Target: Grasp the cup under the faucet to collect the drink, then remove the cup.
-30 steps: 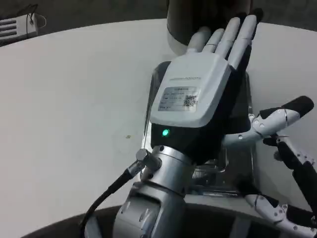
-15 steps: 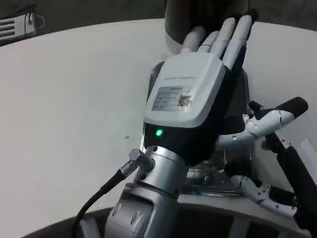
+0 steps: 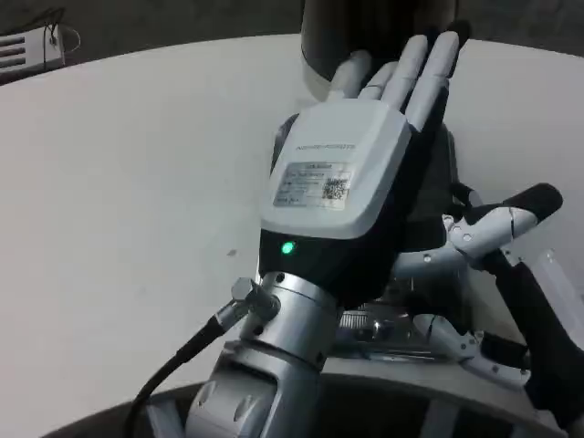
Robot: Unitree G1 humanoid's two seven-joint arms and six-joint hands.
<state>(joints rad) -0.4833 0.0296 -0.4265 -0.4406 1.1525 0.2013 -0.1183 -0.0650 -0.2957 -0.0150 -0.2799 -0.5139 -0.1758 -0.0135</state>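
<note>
White left hand [image 3: 342,182] spread above table [image 3: 137,182].

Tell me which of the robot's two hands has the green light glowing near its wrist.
The left hand, the one with the white labelled back at picture centre. The right hand, at the right edge with fingers spread, shows no light.

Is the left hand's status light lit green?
Yes, a green light glows on the black band at the base of the left hand, just above the silver wrist.

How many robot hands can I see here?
2. The left hand stretches out mid-picture toward the dark dispenser; the right hand sits at the lower right, partly cut off.
</note>
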